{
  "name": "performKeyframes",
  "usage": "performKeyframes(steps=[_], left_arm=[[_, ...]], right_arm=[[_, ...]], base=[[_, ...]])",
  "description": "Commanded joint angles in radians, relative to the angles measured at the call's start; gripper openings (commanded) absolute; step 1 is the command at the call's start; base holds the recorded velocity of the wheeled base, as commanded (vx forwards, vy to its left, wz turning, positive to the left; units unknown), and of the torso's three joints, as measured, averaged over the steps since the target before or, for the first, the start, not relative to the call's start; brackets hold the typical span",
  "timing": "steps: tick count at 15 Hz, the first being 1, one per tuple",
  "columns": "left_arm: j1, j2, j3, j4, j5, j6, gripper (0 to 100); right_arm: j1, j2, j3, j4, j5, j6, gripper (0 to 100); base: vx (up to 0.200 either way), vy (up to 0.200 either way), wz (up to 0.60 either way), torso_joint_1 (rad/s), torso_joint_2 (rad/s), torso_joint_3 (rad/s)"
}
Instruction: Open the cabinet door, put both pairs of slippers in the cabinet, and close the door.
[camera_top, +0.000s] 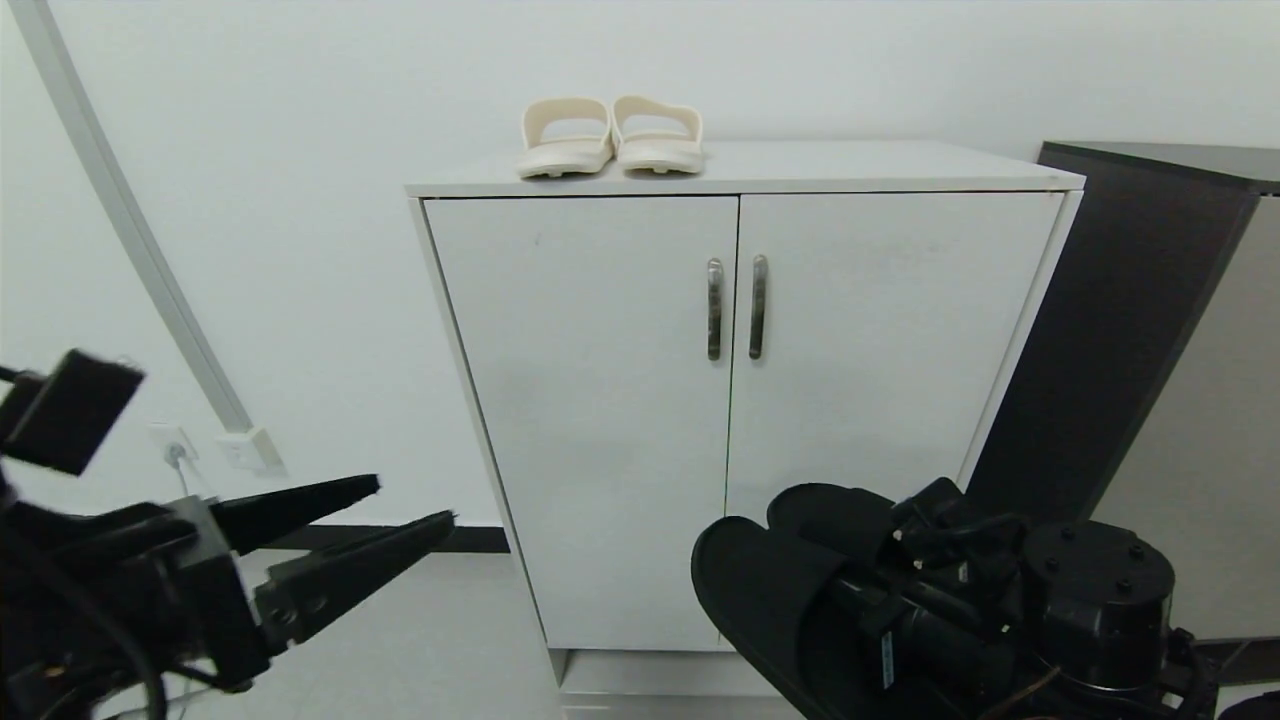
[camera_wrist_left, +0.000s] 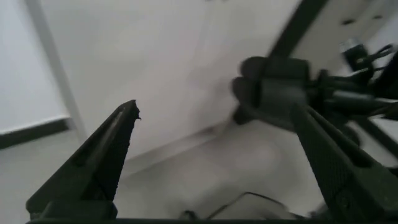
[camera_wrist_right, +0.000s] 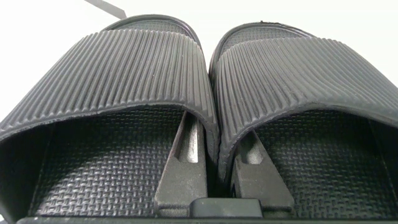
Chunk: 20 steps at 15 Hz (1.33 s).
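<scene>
Nearest us, the black slippers (camera_top: 770, 590) are hanging low before the cabinet (camera_top: 600, 420), in front of its right door (camera_top: 880, 350). Both doors are standing shut, with the handles (camera_top: 714, 308) meeting at the middle. The cream slippers (camera_top: 610, 140) are sitting side by side on the cabinet top, long axes running front to back. Our left claw (camera_top: 412, 502) is hovering low, left of the cabinet, spread wide and empty.

From the left wrist we are seeing its fingers (camera_wrist_left: 106, 155) splayed, the black pair blurred beyond them.

From the right wrist, the right claw (camera_wrist_right: 217, 134) is pinching the two ribbed straps (camera_wrist_right: 143, 68) together where they meet. The toes are pointing away from the wrist, long axes running with the fingers. We are judging the pair light, rubbery and bendy, the ribbing helping grip. The straps are looking like the best hold for the cream pair too.
</scene>
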Motion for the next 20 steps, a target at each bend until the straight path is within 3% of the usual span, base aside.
performKeyframes(steps=[1, 4, 5, 7, 9, 11, 13, 14, 17, 18, 20], left_arm=[[-0.095, 0.226, -0.093, -0.130, 0.002, -0.057, 100], [-0.132, 0.374, -0.126, -0.320, -0.003, -0.061, 100], [-0.176, 0.429, -0.175, -0.348, -0.001, -0.084, 100], [-0.233, 0.493, -0.290, -0.332, -0.001, -0.128, 100], [-0.273, 0.555, -0.427, -0.240, -0.003, -0.130, 100], [-0.285, 0.602, -0.545, -0.156, -0.053, -0.150, 100], [-0.285, 0.654, -0.662, -0.154, -0.133, -0.251, 100], [-0.288, 0.685, -0.708, -0.156, -0.136, -0.269, 100], [-0.311, 0.766, -0.814, -0.156, -0.126, -0.272, 100], [-0.310, 0.840, -0.898, -0.154, -0.115, -0.272, 100], [-0.304, 0.895, -0.958, -0.150, -0.058, -0.286, 100]], right_arm=[[0.009, -0.014, 0.005, 0.002, 0.000, -0.001, 0], [0.009, -0.014, 0.007, -0.002, -0.003, -0.001, 0], [0.009, -0.031, 0.016, 0.001, -0.016, -0.001, 0], [0.009, -0.038, 0.022, 0.002, -0.019, -0.001, 0], [0.007, -0.034, 0.023, 0.004, -0.019, -0.001, 0], [0.007, -0.031, 0.025, 0.004, -0.019, -0.001, 0], [0.005, -0.031, 0.031, 0.004, -0.019, 0.001, 0], [0.007, -0.027, 0.030, 0.004, -0.019, 0.001, 0], [0.007, -0.027, 0.030, 0.004, -0.019, 0.001, 0], [0.007, -0.027, 0.030, 0.004, -0.019, 0.001, 0], [0.007, -0.027, 0.030, 0.004, -0.019, 0.001, 0]], base=[[0.000, 0.000, 0.00, 0.000, 0.00, 0.000], [0.000, 0.000, 0.00, 0.000, 0.00, 0.000], [0.000, 0.000, 0.00, 0.000, 0.00, 0.000], [0.000, 0.000, 0.00, 0.000, 0.00, 0.000], [0.000, 0.000, 0.00, 0.000, 0.00, 0.000], [0.000, 0.000, 0.00, 0.000, 0.00, 0.000], [0.000, 0.000, 0.00, 0.000, 0.00, 0.000], [0.000, 0.000, 0.00, 0.000, 0.00, 0.000], [0.000, 0.000, 0.00, 0.000, 0.00, 0.000], [0.000, 0.000, 0.00, 0.000, 0.00, 0.000], [0.000, 0.000, 0.00, 0.000, 0.00, 0.000]])
